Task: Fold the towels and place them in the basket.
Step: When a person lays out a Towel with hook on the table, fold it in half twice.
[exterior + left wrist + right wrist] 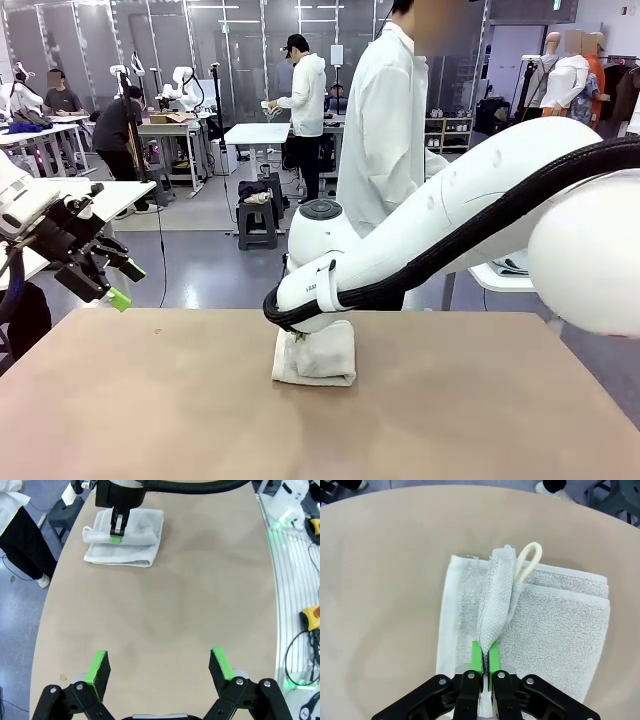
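A tan table (150, 420) holds one off-white towel (315, 360), which serves as the reference point here. It lies near the table's far edge, on the side where a person in a white coat (385, 130) stands just beyond it. The towel is already doubled into a thick rectangle, with stacked layers visible along one side and a small hanging loop (527, 557) sticking out at one edge.

The right gripper (484, 655) sits directly above the towel. Its green pads are pressed together on a ridge of cloth pulled up from the top layer. The left gripper (159, 662) hovers well apart from the towel, over the bare tabletop on the robot's near left. Its fingers are spread wide and hold nothing.

Judging progress, this one towel looks mostly folded, with perhaps a last fold or a lift under way. Moving it to the basket is yet to be done, and so is handling any other towels.
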You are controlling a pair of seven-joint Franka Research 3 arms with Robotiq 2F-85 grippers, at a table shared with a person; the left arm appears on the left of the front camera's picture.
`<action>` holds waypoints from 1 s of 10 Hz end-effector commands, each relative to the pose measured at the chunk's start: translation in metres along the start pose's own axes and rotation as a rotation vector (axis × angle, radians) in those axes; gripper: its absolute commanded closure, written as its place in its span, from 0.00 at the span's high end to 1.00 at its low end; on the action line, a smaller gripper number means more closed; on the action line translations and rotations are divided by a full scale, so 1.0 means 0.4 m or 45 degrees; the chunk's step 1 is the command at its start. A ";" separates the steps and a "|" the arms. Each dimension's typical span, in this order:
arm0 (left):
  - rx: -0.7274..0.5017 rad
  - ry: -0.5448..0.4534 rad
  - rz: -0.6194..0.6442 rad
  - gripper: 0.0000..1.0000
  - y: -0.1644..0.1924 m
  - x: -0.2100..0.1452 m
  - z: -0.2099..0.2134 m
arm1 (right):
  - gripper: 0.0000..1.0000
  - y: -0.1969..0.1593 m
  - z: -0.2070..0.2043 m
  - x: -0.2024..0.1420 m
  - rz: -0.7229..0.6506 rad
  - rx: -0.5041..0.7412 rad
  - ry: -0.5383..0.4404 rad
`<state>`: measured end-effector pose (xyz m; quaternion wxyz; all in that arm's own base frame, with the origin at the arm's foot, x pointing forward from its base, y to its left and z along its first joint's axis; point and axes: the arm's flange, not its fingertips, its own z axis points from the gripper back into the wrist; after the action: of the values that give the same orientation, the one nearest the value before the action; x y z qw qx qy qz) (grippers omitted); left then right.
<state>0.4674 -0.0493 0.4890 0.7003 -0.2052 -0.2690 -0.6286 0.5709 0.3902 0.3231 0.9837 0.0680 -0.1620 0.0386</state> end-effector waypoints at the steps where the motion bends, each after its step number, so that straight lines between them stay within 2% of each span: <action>1: 0.000 -0.001 0.001 1.00 0.000 -0.001 0.001 | 0.00 0.016 -0.003 0.015 -0.060 0.024 -0.021; 4: 0.000 -0.001 0.001 1.00 0.000 -0.001 0.001 | 0.00 0.023 -0.004 0.023 -0.093 0.087 -0.002; 5: 0.000 -0.001 0.001 1.00 0.000 -0.001 0.001 | 0.26 0.022 -0.004 0.024 -0.098 0.110 -0.002; 6: 0.000 -0.001 0.001 1.00 0.000 -0.001 0.001 | 0.26 0.018 -0.003 0.024 -0.101 0.127 -0.015; 7: 0.000 -0.001 0.001 1.00 0.000 -0.001 0.001 | 0.46 0.016 0.003 0.023 -0.079 0.175 -0.039; 8: 0.000 -0.001 0.001 1.00 0.000 -0.001 0.001 | 0.30 0.007 0.008 0.022 -0.095 0.186 -0.039; 9: 0.000 -0.001 0.001 1.00 0.000 -0.001 0.001 | 0.66 -0.004 0.018 0.021 -0.104 0.192 -0.033; 10: 0.000 -0.001 0.001 1.00 0.000 -0.001 0.001 | 0.50 -0.024 0.043 0.019 -0.112 0.187 -0.027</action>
<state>0.4674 -0.0492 0.4890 0.7003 -0.2052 -0.2690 -0.6285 0.5821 0.3951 0.3353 0.9761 0.1366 -0.1690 0.0024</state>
